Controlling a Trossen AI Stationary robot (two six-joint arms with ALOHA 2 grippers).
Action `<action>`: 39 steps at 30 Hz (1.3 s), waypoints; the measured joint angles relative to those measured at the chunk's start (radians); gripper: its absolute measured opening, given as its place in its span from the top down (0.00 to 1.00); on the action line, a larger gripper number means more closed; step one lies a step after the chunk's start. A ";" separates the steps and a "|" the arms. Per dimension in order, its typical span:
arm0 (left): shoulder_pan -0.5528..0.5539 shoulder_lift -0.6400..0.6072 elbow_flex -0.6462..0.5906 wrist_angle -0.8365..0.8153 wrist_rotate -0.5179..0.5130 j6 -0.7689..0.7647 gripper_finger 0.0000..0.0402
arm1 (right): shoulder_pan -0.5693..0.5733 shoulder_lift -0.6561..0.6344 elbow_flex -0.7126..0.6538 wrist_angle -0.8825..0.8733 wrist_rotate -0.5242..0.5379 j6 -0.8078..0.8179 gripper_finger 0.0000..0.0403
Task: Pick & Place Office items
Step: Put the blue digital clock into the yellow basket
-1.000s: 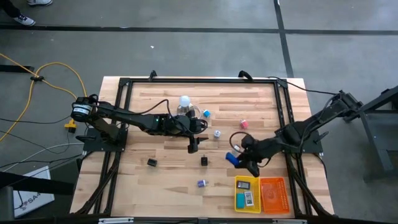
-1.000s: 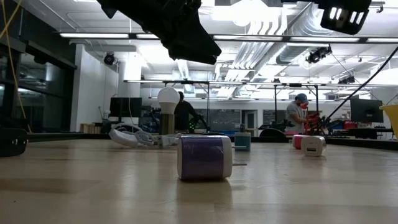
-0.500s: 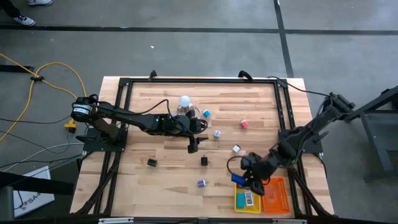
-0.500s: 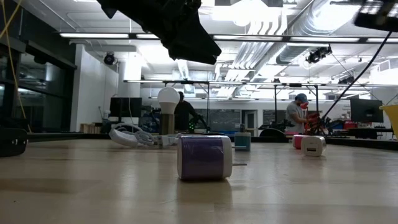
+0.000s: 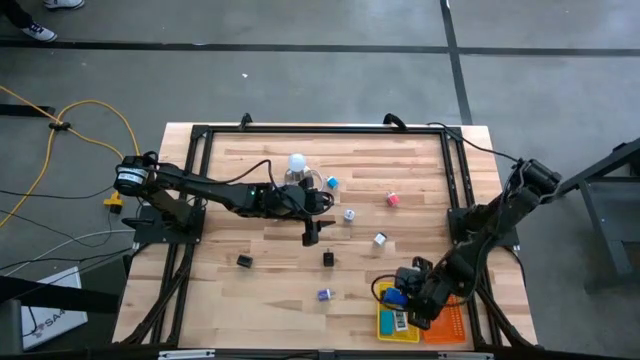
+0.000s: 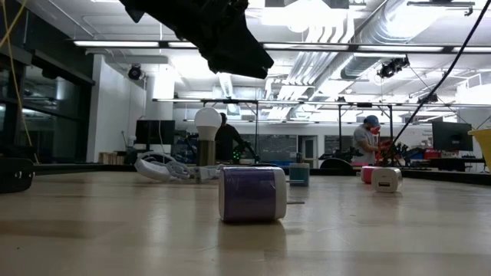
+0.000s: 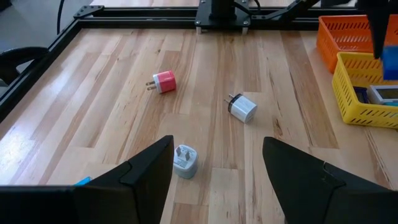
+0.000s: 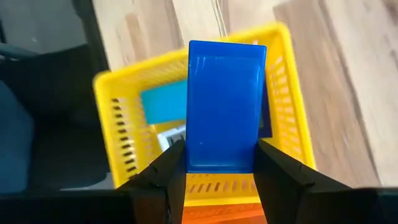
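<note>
You see right gripper clamping blue block above yellow tray, ready for drop; left gripper wide, waiting mid-table.

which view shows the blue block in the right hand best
The right wrist view: the flat blue rectangular block is in the middle of the frame, clamped above the yellow mesh tray. The high view shows a small blue spot; left wrist view only an edge; low view nothing.
</note>
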 joint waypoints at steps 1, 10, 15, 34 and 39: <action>0.000 0.000 0.000 0.001 0.000 0.000 0.40 | 0.005 0.016 0.000 0.003 0.000 0.001 0.65; 0.000 0.000 0.000 0.001 0.000 0.000 0.40 | 0.024 0.110 0.000 0.033 -0.004 0.003 0.65; 0.000 0.000 0.000 0.001 0.000 0.000 0.40 | 0.023 0.148 -0.001 0.028 -0.003 -0.001 0.65; 0.000 0.000 0.000 0.002 0.000 0.000 0.40 | 0.021 0.170 -0.001 0.029 0.000 -0.001 0.65; 0.000 0.000 0.000 0.002 0.000 0.000 0.40 | 0.016 0.180 -0.001 0.030 0.003 -0.001 0.65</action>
